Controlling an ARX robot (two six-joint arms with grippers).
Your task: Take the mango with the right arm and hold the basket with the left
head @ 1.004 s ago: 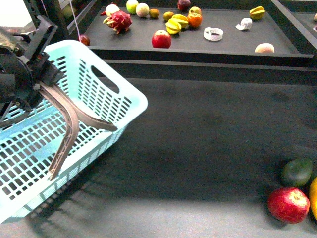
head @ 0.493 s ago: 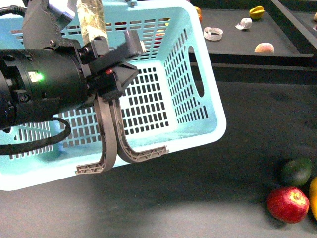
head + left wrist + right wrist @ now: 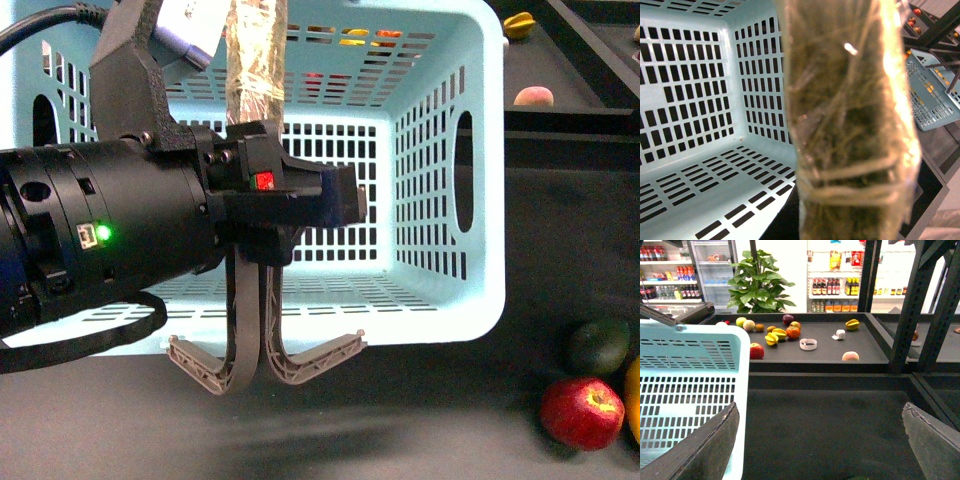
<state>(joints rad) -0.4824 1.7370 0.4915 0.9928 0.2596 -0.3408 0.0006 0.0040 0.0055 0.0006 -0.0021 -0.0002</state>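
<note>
Front view: left gripper (image 3: 265, 350) pinches the basket (image 3: 470, 305), now lifted up; right gripper (image 3: 825, 450) is spread wide, mango (image 3: 633, 400) untouched.

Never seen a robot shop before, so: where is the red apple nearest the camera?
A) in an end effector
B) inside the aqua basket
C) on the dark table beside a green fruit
C: the red apple lies on the dark table beside the dark green fruit, outside the basket.
</note>
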